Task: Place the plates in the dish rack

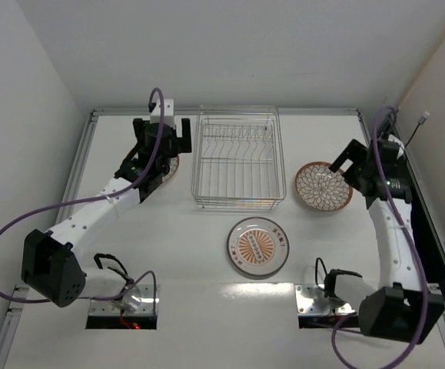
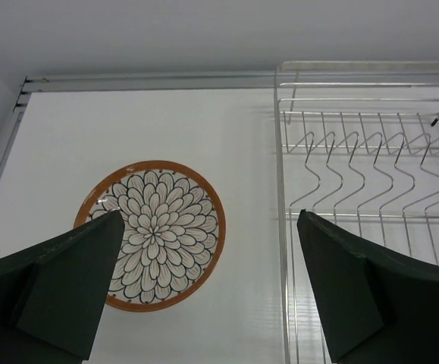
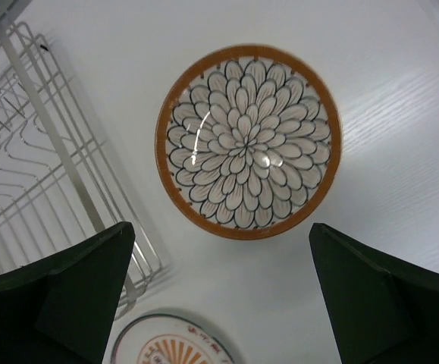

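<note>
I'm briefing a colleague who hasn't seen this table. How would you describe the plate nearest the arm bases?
Find the wire dish rack in the middle of the table. The sunburst plate lies flat in front of it, at its near side. Unlike the left plate and right plate beside the rack, both petal-patterned with orange rims, it has a pale rim around an orange sunburst.
</note>
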Motion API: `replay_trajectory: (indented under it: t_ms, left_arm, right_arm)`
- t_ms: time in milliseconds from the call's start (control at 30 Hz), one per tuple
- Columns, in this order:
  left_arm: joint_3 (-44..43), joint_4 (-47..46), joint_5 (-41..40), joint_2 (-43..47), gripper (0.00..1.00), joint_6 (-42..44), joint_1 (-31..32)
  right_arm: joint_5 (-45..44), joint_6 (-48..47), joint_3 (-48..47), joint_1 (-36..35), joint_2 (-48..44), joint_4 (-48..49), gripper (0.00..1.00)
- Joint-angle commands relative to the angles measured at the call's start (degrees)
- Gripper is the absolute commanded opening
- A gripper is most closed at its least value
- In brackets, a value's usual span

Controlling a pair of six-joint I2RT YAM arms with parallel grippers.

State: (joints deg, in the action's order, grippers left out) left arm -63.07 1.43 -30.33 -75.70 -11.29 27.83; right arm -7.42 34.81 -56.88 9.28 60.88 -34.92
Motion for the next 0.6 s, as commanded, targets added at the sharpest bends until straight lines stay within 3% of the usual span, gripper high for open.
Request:
replay_trajectory:
  t_ms: [0, 100, 200, 567]
  left_arm:
    - [0.6, -4.6, -2.4, 2.2, 1.00, -1.1, 0.2]
    - [0.6, -4.6, -4.1, 2.2, 1.00, -1.1, 0.2]
    - [0.6, -4.6, -4.9, 2.8, 1.00, -1.1, 0.2]
    - [-0.5, -3.4, -6.5, 2.8, 1.00, -1.1, 0.2]
  right_arm:
    - [13.4, 6.6, 3.6, 8.2, 4.1, 3.0, 1.00]
    - [25.0, 11.5, 12.6, 16.8, 9.1, 8.9, 1.00]
    - [31.5, 13.9, 15.5, 21.3, 13.4, 12.9, 1.00]
    - [34.9, 15.1, 14.5, 27.2, 22.7, 14.6, 1.00]
